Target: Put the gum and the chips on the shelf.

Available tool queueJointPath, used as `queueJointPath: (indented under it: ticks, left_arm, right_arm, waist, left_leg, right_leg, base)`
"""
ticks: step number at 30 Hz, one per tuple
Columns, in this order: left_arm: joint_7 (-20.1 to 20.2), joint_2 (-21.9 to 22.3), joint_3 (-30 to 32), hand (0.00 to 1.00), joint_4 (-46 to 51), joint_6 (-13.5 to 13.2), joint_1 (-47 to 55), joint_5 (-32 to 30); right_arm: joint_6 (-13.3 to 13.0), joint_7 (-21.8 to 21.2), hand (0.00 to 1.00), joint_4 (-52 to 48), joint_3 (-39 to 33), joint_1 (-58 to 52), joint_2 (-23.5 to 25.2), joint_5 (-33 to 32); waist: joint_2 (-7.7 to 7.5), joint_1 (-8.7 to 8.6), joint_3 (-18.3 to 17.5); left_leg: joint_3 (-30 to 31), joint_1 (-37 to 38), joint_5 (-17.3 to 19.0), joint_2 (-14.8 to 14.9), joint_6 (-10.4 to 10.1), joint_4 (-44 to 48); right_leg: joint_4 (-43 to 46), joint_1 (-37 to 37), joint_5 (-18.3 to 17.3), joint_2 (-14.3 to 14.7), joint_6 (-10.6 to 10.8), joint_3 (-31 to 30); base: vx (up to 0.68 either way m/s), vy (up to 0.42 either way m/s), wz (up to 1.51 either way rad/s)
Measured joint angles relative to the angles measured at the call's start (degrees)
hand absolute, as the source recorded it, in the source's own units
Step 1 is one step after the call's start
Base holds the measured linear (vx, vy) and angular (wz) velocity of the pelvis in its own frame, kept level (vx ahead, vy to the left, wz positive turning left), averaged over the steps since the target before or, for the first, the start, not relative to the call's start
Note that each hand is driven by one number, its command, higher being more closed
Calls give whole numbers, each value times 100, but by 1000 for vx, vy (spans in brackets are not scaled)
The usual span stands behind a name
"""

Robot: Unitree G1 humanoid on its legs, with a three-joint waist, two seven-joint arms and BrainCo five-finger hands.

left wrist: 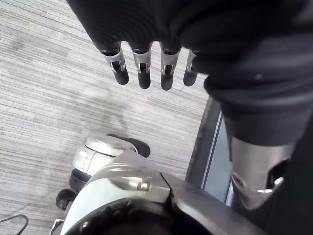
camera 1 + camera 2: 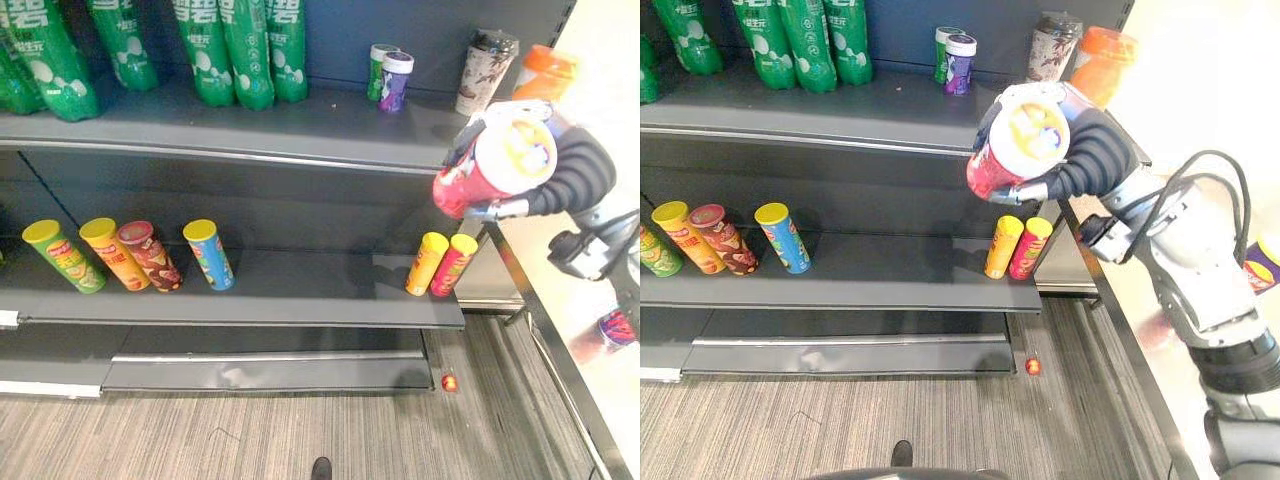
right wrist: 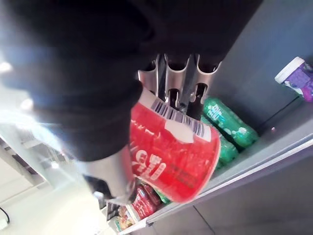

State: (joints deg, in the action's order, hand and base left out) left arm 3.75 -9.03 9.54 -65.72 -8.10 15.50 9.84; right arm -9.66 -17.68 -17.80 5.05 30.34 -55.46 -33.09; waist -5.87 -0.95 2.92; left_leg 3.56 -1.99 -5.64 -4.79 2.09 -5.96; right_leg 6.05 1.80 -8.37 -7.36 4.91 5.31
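Note:
My right hand (image 2: 1092,150) is shut on a red chips can (image 2: 495,165) with a pale lid. It holds the can tilted in the air off the shelf unit's right end, at about the height of the top shelf (image 2: 300,130). In the right wrist view my fingers (image 3: 177,81) curl round the can (image 3: 171,156). Two gum tubs, one green (image 2: 378,68) and one purple (image 2: 396,82), stand on the top shelf left of the can. My left hand (image 1: 146,34) hangs over the carpet with straight fingers and holds nothing.
On the middle shelf several chips cans (image 2: 150,255) lean at the left and two more (image 2: 440,265) at the right. Green bottles (image 2: 240,50), a printed cup (image 2: 486,70) and an orange-lidded jar (image 2: 545,72) stand on top. A small red thing (image 2: 449,382) lies on the floor. A pale counter (image 2: 585,300) runs along the right.

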Motion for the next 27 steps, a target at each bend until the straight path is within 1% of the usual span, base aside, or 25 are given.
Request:
queueJointPath:
  ticks: [2,3,5,6,8,9,10,14,15,16,19,20,22,24,27]
  left_arm:
    - [1,1,-8,0,13,1,4,1]
    - [2,1,-9,0,20,1,3,1]
    - [4,0,-5,0,42,9,4,6]
    - [4,2,-5,0,47,18,4,6]
    - [8,6,5,0,97,89,-3,18]
    - [15,8,10,0,130,94,-3,20]
    - [21,11,30,0,162,112,3,41]
    - [48,32,37,0,194,113,3,128]
    - [54,37,36,0,194,114,0,128]
    - [61,40,35,0,194,114,1,129]
    - [113,19,37,0,198,113,-12,146]
    - [119,3,36,0,198,115,-47,272]
    - [120,-9,36,0,199,115,-74,353]
    - [120,-24,36,0,204,115,-84,359]
    - [119,-26,36,0,198,117,-169,360]
  right_arm:
    - [-8,45,100,687,244,429,-168,-190]
    - [-7,73,100,878,350,589,-232,-202]
    - [43,220,100,1705,993,1315,-518,-436]
    - [89,230,100,1938,1188,1545,-571,-522]
    - [200,226,100,2855,1896,2480,-807,-861]
    - [215,228,100,3131,2062,2716,-852,-962]
    - [279,229,100,3607,2261,3104,-908,-1131]
    - [516,227,100,4750,2661,4029,-924,-1464]
    - [589,223,100,4866,2734,4137,-924,-1468]
    - [613,218,100,4939,2774,4186,-919,-1468]
    - [806,190,100,5310,2980,4434,-849,-1466]
    - [867,158,100,5463,3016,4508,-841,-1464]
    - [964,152,100,5763,3068,4639,-723,-1449]
    - [1096,146,100,6013,3093,4666,-460,-1402]
    - [1158,109,100,6120,3097,4673,-233,-1236]
  waist:
    - [19,33,-8]
    - [30,49,-9]
    - [74,134,-27]
    - [84,161,-33]
    - [118,272,-51]
    - [120,285,-49]
    - [110,343,-46]
    - [92,540,-31]
    - [84,603,-24]
    - [73,632,-15]
    - [-7,703,123]
    - [-35,765,187]
    - [-72,787,243]
    - [-120,885,300]
    - [-138,939,324]
  left_leg:
    - [98,7,-17,15,-7,0]
    - [126,2,-24,18,-14,0]
    - [191,-18,-47,48,-37,-1]
    - [205,-23,-52,57,-44,-1]
    - [321,-98,-94,99,-91,-1]
    - [359,-124,-112,115,-101,0]
    - [418,-163,-150,142,-98,0]
    - [688,-192,-219,187,-167,0]
    - [717,-197,-225,203,-182,0]
    - [741,-200,-229,213,-190,0]
    - [855,-209,-246,270,-285,0]
    - [876,-234,-257,308,-305,0]
    - [976,-302,-281,336,-336,0]
    - [991,-326,-284,383,-356,0]
    - [1038,-412,-328,411,-432,0]
  right_leg:
    - [-13,53,7,20,12,109]
    - [-15,56,7,27,12,129]
    - [-16,62,10,62,17,204]
    - [-19,64,13,72,19,219]
    - [-121,70,81,130,-34,332]
    - [-154,77,113,151,-48,387]
    - [-211,90,143,190,-71,459]
    - [-287,186,144,273,-88,742]
    - [-288,187,142,293,-105,762]
    - [-292,193,139,310,-119,775]
    - [-318,238,96,381,-184,907]
    - [-320,232,95,420,-187,926]
    - [-346,209,106,463,-205,1018]
    - [-372,206,114,515,-216,1030]
    - [-390,148,132,556,-244,1076]
  base:
    - [11,-60,23]
    - [2,-70,16]
    - [-4,-61,15]
    - [-9,-53,12]
    - [-12,-58,20]
    - [-15,-62,29]
    - [-15,-64,28]
    - [-26,-67,33]
    - [-38,-54,18]
    - [-29,-44,19]
    - [-62,-61,18]
    - [-58,-58,12]
    - [-43,-50,16]
    - [-31,-51,4]
    - [-4,-37,7]
